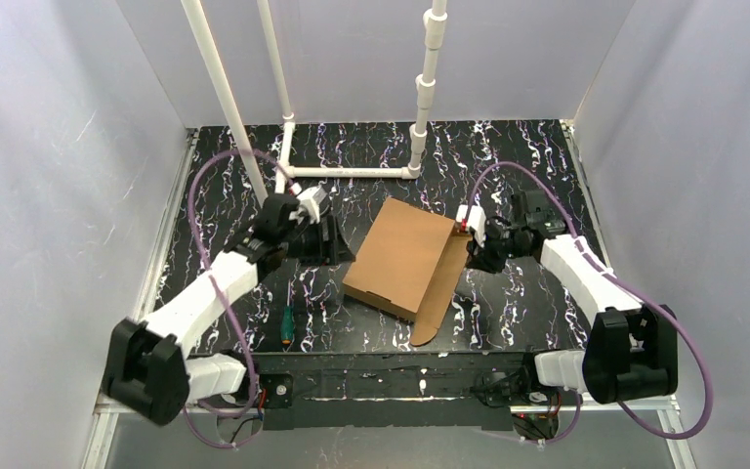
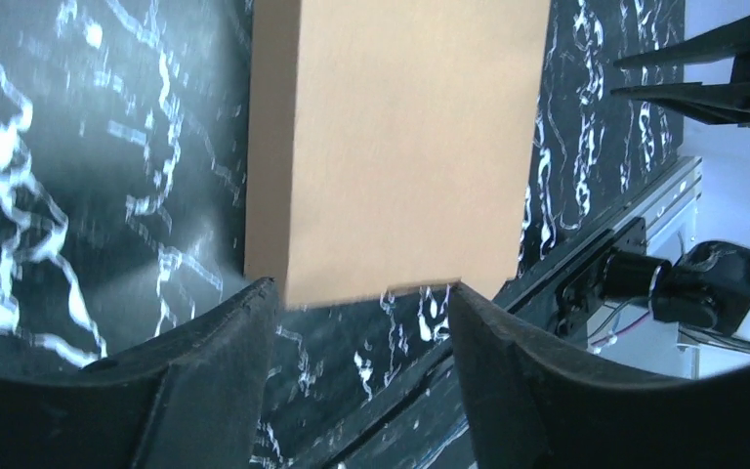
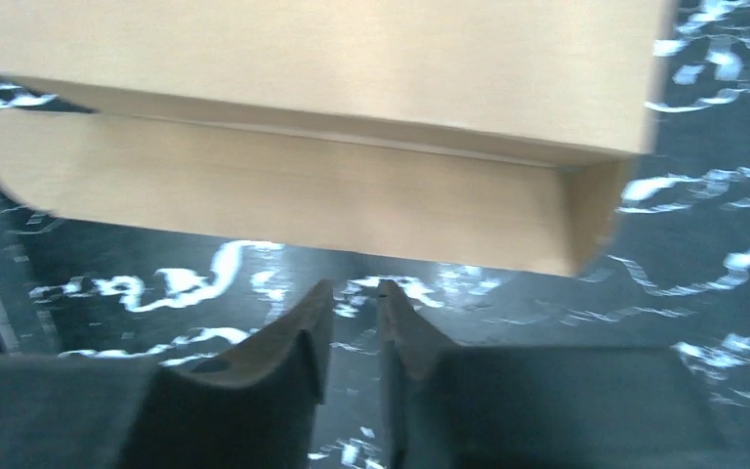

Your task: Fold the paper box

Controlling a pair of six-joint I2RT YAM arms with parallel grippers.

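Roughly mid-table, the plain brown corrugated cardboard paper box (image 1: 405, 256) lies partly open between the two grippers.
The left gripper (image 2: 361, 293) is spread wide and empty, close to the box's left side. The right gripper (image 3: 354, 291) grasps nothing, its fingers nearly together, facing a long rounded flap (image 1: 444, 293) on the right.

The left arm (image 1: 200, 293) and right arm (image 1: 578, 266) have white shells between bulky black joint housings. A purple cable (image 1: 192, 210) loops along each arm. The jaws are matte black with curved inner faces.
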